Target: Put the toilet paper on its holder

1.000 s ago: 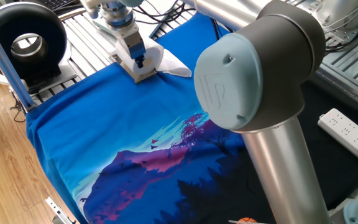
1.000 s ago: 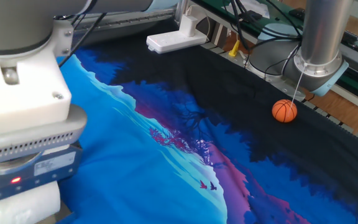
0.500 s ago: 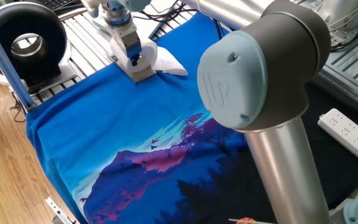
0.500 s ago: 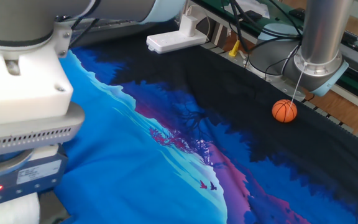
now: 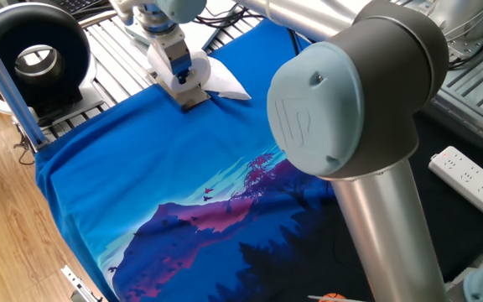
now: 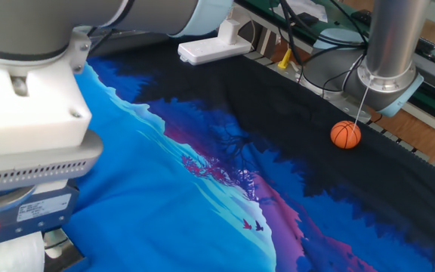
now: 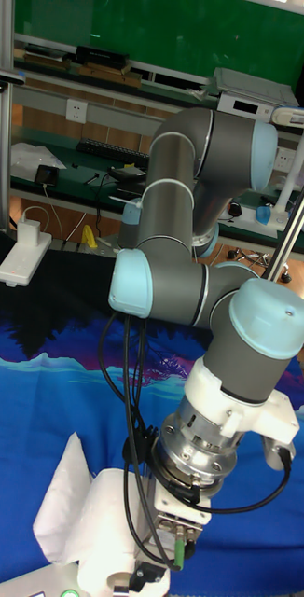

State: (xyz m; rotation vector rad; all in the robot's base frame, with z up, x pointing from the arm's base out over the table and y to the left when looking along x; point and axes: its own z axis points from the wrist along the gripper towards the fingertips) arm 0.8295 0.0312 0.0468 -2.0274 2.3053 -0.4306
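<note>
Tall fixed view had the pincer (image 7: 161, 560) right down at the near edge of the surface (image 7: 40, 410), its tip buried against the toilet paper (image 7: 101, 522), a soft white mass with a loose sheet (image 7: 63, 494) sticking up on the left. From one fixed view the pincer (image 5: 183, 80) sat low on the far corner of the blue cloth (image 5: 141, 184), with the toilet paper (image 5: 216, 80) spreading out white just beside it and a small pale block right under the tip. Whether the fingers were spread or squeezed on the roll, I could not tell: the wrist body blocked them in every view. The other fixed view gave only a sliver of white roll (image 6: 10, 253) under the big wrist housing.

The holder was not something I could pick out with confidence; the pale block under the tip in one fixed view might have been part of it, but it was too small to call.

Judging the step as seating or gripping the roll down there, the job called for patience. Soft paper squashes, so a gentle squeeze across the body would have served better than a hard clamp. The hollow core needed to line up with the holder's arm before any push, and the push should have run straight along that arm. That trailing sheet was a risk: it could snag under the tip or drag the roll askew. The orange ball (image 6: 345, 134) and the white power strip (image 5: 472, 180) sat well apart, no bother at all.
</note>
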